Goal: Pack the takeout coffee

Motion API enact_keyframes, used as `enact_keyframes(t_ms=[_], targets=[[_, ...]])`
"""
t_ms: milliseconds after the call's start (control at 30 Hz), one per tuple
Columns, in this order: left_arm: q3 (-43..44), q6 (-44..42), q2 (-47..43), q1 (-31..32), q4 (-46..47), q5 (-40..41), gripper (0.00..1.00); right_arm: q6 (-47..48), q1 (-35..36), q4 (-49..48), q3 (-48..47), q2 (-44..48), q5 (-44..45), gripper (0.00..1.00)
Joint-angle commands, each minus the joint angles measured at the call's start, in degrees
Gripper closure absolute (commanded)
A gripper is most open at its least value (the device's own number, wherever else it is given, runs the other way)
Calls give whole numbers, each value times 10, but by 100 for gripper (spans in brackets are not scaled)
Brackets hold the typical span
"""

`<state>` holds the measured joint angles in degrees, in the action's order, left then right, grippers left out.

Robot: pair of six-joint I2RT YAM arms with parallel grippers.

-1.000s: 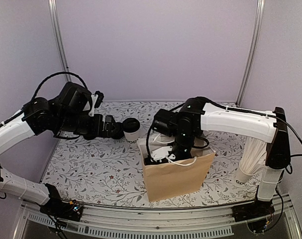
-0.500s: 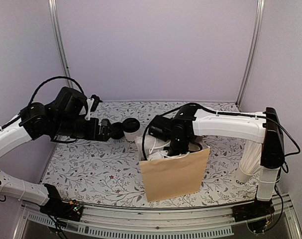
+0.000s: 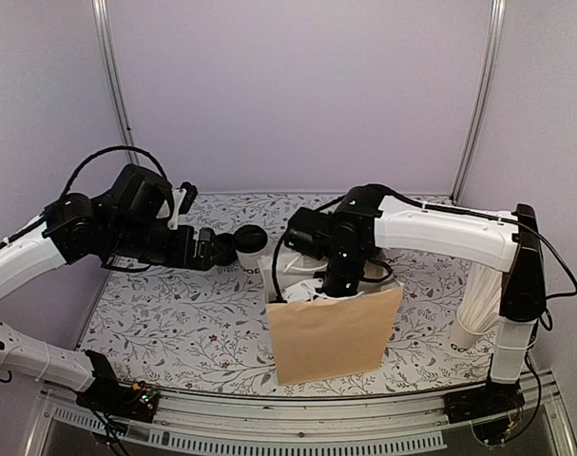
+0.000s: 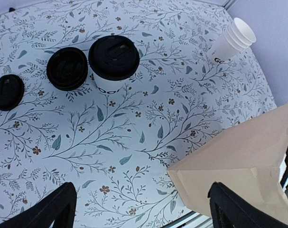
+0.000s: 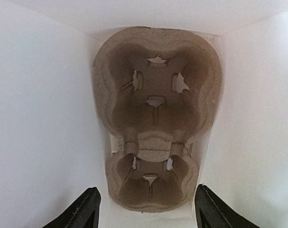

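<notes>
Right gripper (image 5: 146, 206), spread, hidden inside the paper bag (image 3: 331, 332) over a carrier (image 5: 155, 118); left gripper (image 4: 141, 206) spread, cropped at the frame's bottom edge.

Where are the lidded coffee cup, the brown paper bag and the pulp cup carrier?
lidded coffee cup (image 4: 114, 56): left wrist view, on its black lid.
brown paper bag (image 3: 331, 337): top external view, on its front face.
pulp cup carrier (image 5: 154, 145): right wrist view, on the ridge between its wells.

Cup stack (image 3: 480, 302) leans at the floral worktop's (image 4: 148, 128) right edge. Two black lids (image 4: 67, 68) (image 4: 7, 91) lie flat. Brown bag (image 3: 331, 332) stands upright.
</notes>
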<state>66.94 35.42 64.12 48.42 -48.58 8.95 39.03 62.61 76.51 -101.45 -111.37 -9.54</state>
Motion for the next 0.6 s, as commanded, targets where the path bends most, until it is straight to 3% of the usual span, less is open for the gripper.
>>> enact_keyframes(t_ms=[0, 100, 267, 400, 567], targets=[[29, -35, 20, -7, 46, -45, 0, 8, 3, 16, -25, 41, -24, 27], [44, -86, 35, -6, 84, -105, 0, 8, 3, 18, -54, 49, -28, 20], [32, -164, 29, -3, 193, -253, 0, 22, 3, 19, -117, 65, -40, 19], [52, -201, 46, -1, 210, -303, 0, 39, 3, 15, -119, 86, -45, 18], [71, -236, 86, 25, 209, -300, 1, 42, 3, -39, -65, 123, -42, 18]])
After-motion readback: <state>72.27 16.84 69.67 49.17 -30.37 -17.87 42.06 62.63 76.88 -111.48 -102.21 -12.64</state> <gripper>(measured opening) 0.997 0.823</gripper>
